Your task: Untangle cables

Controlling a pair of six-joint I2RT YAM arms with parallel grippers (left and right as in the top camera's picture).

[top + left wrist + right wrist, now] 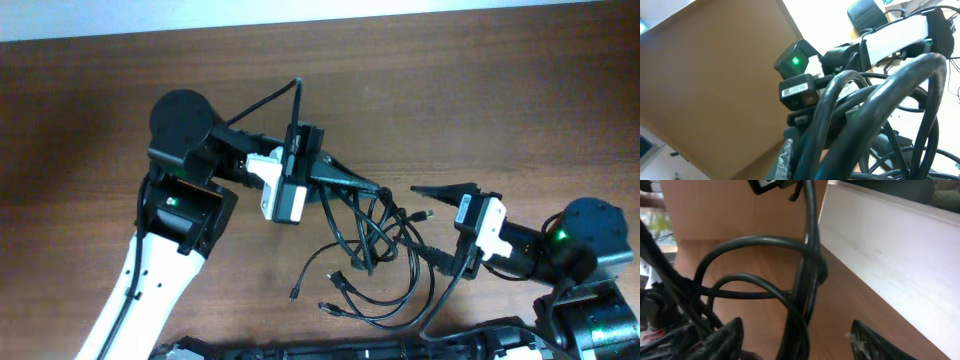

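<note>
The cables point(368, 240) are thin black cords tangled in loose loops at the table's middle, with plug ends trailing toward the front point(328, 308). My left gripper point(372, 187) reaches in from the left and is shut on a bunch of the cables at the tangle's top. In the left wrist view these cables point(880, 95) fill the lower right of the frame, right beside one finger point(785, 157). My right gripper point(425, 225) comes from the right with its jaws apart. In the right wrist view a twisted strand of the cables point(760, 242) runs up between its fingers, and the right gripper point(796, 325) straddles it without squeezing.
The brown wooden table point(100, 100) carries both arms. The left arm's base point(185, 120) stands at the front left, the right arm's base point(585, 235) at the right. A black rail point(350, 350) runs along the front edge. A pale wall point(890, 240) borders the table's far side.
</note>
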